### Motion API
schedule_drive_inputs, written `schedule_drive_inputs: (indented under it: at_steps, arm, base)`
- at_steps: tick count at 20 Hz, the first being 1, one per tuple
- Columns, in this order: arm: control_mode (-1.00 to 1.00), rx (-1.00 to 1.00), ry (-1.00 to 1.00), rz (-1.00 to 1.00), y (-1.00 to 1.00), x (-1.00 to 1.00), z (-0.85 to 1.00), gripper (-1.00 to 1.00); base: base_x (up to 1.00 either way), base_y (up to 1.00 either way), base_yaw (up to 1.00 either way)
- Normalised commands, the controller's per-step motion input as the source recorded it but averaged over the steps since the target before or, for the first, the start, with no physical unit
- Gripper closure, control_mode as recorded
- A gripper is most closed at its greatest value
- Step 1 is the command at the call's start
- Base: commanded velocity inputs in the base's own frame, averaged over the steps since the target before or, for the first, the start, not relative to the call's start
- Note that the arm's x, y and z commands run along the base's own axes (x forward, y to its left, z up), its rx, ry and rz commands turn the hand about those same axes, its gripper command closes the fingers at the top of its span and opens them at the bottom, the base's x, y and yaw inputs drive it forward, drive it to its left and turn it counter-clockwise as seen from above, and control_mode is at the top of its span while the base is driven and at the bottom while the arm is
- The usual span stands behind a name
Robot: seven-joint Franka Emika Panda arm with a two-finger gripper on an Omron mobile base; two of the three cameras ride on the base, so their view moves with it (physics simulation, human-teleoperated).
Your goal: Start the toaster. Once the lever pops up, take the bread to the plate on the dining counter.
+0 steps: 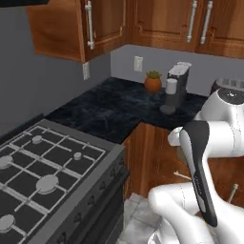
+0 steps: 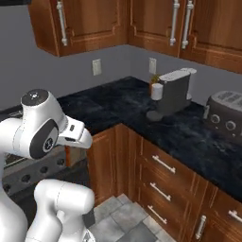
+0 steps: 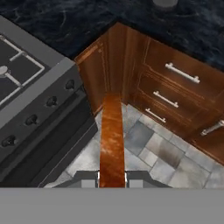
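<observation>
Clearly, the gripper at the bottom centre of the hand view has its jaws drawn in tight on the bread, a thin slice seen edge-on with a glossy, mottled reddish-brown crust. The slice's long axis runs straight up the frame from the finger tips, its far end pointing toward the inner corner of the wood cabinets, above the grey stone floor tiles.

Over in the right base view, the toaster sits at the right edge on the black marbled counter: squat, rounded, dark grey with a silver top and round knobs on its front. Its slots are too faint to tell what they hold. In the left base view its top peeks out at the right edge behind the arm.

Left of the toaster stands a tall silver-and-black coffee machine with a white spout head. A terracotta pot with a green plant stands beside it against the grey wall. The gas hob, light grey grates on a grey steel body, occupies the lower left of the left base view. Reddish wood cupboards with metal bar handles hang along the top.
</observation>
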Motion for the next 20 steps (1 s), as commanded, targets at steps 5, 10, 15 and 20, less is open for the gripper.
schedule_drive_inputs:
  at_steps: [5,10,15,20]
  arm:
    - [1.0,0.0,0.0,0.0,0.0,0.0,0.0,1.0]
    - [1.0,0.0,0.0,0.0,0.0,0.0,0.0,1.0]
    - [1.0,0.0,0.0,0.0,0.0,0.0,0.0,1.0]
    - [1.0,0.0,0.0,0.0,0.0,0.0,0.0,1.0]
  base:
    - [-0.2,-0.1,0.83]
    - [-0.34,0.0,0.86]
    - [-0.41,0.0,0.84]
    - [-0.28,0.03,0.86]
